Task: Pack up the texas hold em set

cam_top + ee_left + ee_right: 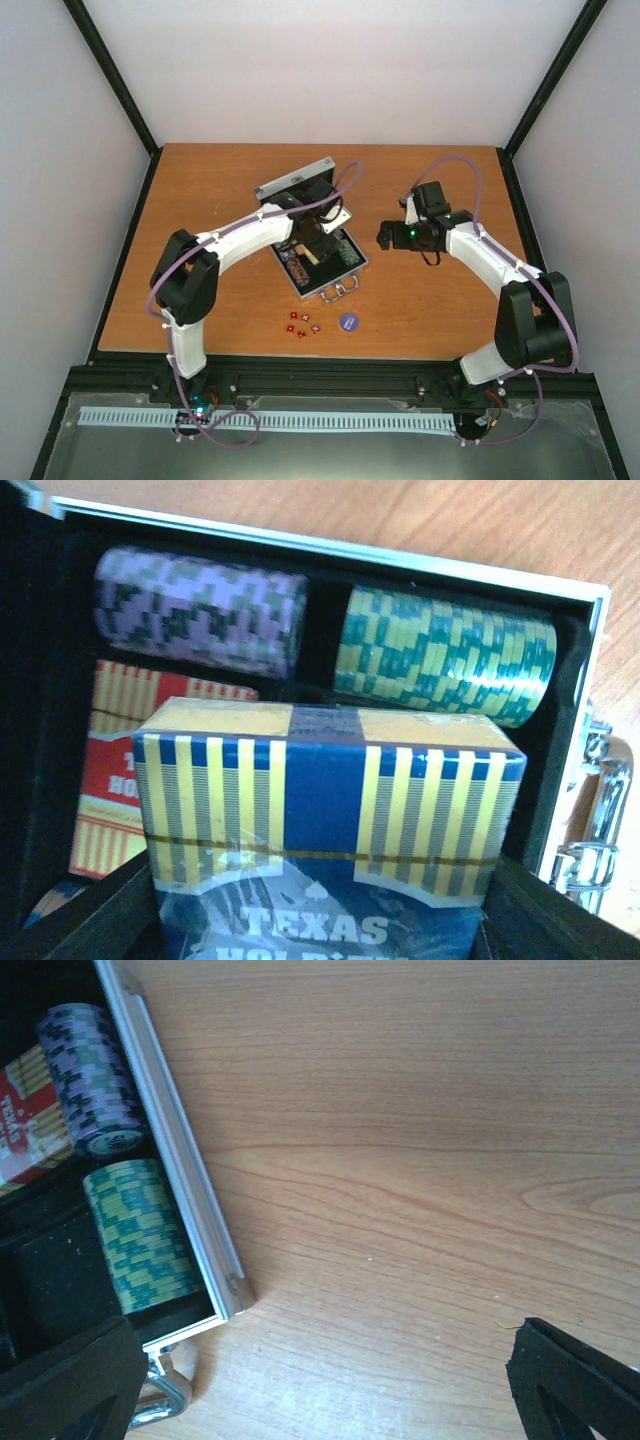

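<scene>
The silver case [352,262] lies open at the table's middle, its lid [295,180] raised at the far side. In its black lining sit a purple chip stack [200,610], a green chip stack [445,655] and a red-orange card box [120,770]. My left gripper [320,920] is shut on a blue and yellow striped card box [330,790], held just above the case beside the red one. My right gripper [320,1390] stands open over bare wood just right of the case rim [180,1160]. Tiny red dice [300,325] and a blue-purple disc [348,321] lie on the table in front of the case.
The case's metal handle [165,1400] sticks out at its near edge, close to my right gripper's left finger [60,1380]. Black frame posts and white walls enclose the wooden table [450,300].
</scene>
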Robot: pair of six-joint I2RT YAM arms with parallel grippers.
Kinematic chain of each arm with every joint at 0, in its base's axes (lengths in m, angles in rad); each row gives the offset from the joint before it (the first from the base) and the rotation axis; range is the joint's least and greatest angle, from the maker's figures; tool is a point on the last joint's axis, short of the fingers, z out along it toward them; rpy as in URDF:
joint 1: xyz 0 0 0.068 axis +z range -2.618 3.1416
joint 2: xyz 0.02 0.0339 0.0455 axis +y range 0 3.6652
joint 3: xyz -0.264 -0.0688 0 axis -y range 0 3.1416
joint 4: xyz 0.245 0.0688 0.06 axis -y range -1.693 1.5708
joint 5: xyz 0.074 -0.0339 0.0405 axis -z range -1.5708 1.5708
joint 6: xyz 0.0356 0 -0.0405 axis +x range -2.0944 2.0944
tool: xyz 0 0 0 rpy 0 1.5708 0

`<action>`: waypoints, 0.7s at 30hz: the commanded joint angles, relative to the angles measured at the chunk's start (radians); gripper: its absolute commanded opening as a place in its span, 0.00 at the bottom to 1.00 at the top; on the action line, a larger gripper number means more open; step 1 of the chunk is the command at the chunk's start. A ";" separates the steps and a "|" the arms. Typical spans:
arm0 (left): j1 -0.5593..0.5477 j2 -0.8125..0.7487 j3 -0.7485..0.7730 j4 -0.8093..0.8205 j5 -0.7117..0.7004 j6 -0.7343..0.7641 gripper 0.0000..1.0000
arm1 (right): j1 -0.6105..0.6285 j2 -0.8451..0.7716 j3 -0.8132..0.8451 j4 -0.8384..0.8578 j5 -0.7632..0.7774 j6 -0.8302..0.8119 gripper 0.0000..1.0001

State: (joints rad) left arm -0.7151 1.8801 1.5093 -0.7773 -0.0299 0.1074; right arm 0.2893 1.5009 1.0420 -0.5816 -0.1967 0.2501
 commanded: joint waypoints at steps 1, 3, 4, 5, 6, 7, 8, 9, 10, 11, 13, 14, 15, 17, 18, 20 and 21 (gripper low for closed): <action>-0.021 0.015 0.011 0.027 -0.019 0.104 0.59 | -0.034 -0.026 -0.017 0.021 -0.001 -0.016 1.00; -0.023 0.012 -0.016 0.041 -0.023 0.118 0.59 | -0.042 -0.028 -0.021 0.024 -0.004 -0.014 1.00; -0.024 0.009 -0.034 0.051 -0.031 0.129 0.59 | -0.044 -0.028 -0.023 0.026 -0.004 -0.013 1.00; -0.024 0.008 -0.051 0.061 -0.038 0.138 0.59 | -0.045 -0.027 -0.024 0.027 -0.006 -0.013 1.00; -0.024 0.007 -0.065 0.071 -0.051 0.146 0.61 | -0.045 -0.027 -0.025 0.028 -0.008 -0.011 1.00; -0.024 0.008 -0.074 0.079 -0.069 0.152 0.62 | -0.044 -0.027 -0.027 0.029 -0.008 -0.011 1.00; -0.024 0.008 -0.079 0.089 -0.078 0.156 0.63 | -0.045 -0.025 -0.029 0.029 -0.008 -0.010 1.00; -0.024 0.009 -0.085 0.097 -0.083 0.161 0.64 | -0.045 -0.024 -0.030 0.030 -0.009 -0.009 1.00; -0.023 0.011 -0.086 0.099 -0.085 0.167 0.64 | -0.045 -0.021 -0.031 0.030 -0.010 -0.009 1.00; -0.025 0.016 -0.085 0.100 -0.084 0.172 0.65 | -0.045 -0.019 -0.031 0.029 -0.010 -0.008 1.00; -0.027 0.023 -0.083 0.099 -0.077 0.174 0.65 | -0.045 -0.016 -0.032 0.029 -0.011 -0.009 1.00; -0.029 0.023 -0.083 0.098 -0.071 0.173 0.65 | -0.045 -0.015 -0.031 0.028 -0.009 -0.007 1.00; -0.032 0.023 -0.083 0.097 -0.066 0.171 0.65 | -0.045 -0.015 -0.031 0.029 -0.009 -0.008 1.00; -0.039 0.028 -0.084 0.093 -0.045 0.166 0.65 | -0.045 -0.013 -0.033 0.029 -0.010 -0.009 1.00; -0.044 0.033 -0.084 0.090 -0.036 0.162 0.65 | -0.045 -0.013 -0.033 0.028 -0.008 -0.009 1.00; -0.057 0.044 -0.085 0.085 -0.022 0.153 0.65 | -0.045 -0.012 -0.036 0.029 -0.007 -0.009 1.00; -0.062 0.050 -0.086 0.086 -0.019 0.150 0.65 | -0.045 -0.013 -0.037 0.030 -0.008 -0.009 1.00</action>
State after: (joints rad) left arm -0.7452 1.9099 1.4124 -0.7136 -0.0784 0.2481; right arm 0.2512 1.5002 1.0222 -0.5697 -0.1989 0.2501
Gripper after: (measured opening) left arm 0.711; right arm 1.000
